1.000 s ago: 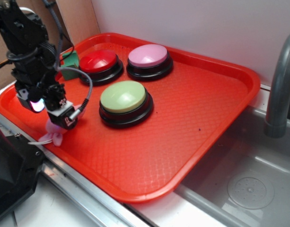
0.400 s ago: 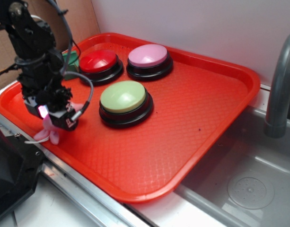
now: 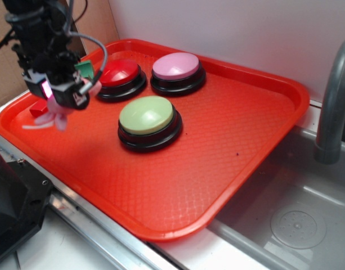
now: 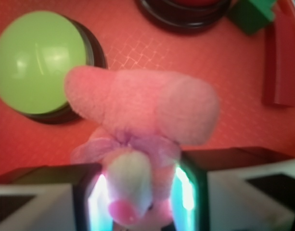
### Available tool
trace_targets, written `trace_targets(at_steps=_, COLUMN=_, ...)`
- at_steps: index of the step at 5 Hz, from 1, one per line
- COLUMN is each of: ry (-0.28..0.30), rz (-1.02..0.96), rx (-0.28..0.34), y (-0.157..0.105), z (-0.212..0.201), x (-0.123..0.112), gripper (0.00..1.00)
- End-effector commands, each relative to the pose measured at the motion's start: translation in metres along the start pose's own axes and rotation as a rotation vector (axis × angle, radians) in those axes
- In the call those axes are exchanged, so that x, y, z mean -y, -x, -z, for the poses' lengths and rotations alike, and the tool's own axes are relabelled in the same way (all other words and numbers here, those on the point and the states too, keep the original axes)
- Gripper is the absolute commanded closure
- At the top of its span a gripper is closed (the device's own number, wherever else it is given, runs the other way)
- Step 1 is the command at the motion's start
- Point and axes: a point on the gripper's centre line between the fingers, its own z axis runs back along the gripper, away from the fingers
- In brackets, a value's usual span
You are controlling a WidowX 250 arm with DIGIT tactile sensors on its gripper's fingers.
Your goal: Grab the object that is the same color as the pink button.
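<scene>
My gripper point(image 3: 64, 97) is clamped on the pink plush toy point(image 4: 137, 125), held clear above the red tray point(image 3: 228, 140), left of the green button point(image 3: 147, 115). Risk: soft plush squeezing out, dropping.

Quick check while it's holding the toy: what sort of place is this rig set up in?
Probably a toy kitchen or mock sink counter: a grey sink basin with a drain, a grey faucet beside it, and a red serving tray on the counter holding the buttons.

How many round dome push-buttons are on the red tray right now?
3. The red-topped button sits at the back left, the pale pink-topped button beside it at the back, and the light-green-topped button nearer the front. None appear hidden.
</scene>
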Motion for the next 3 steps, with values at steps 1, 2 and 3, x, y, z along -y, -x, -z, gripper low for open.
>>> trace_targets(at_steps=1, ry=-0.001, rz=0.039, rx=0.103, y=-0.021, z=-0.087, x=0.0, gripper=1.0)
trace_targets(at_steps=2, ry=-0.006, rz=0.055, rx=0.085, y=-0.023, z=-0.103, x=-0.005, gripper=1.0)
trace_targets(at_steps=3, ry=-0.046, rz=0.078, rx=0.031, y=-0.026, z=-0.094, x=-0.018, gripper=1.0)
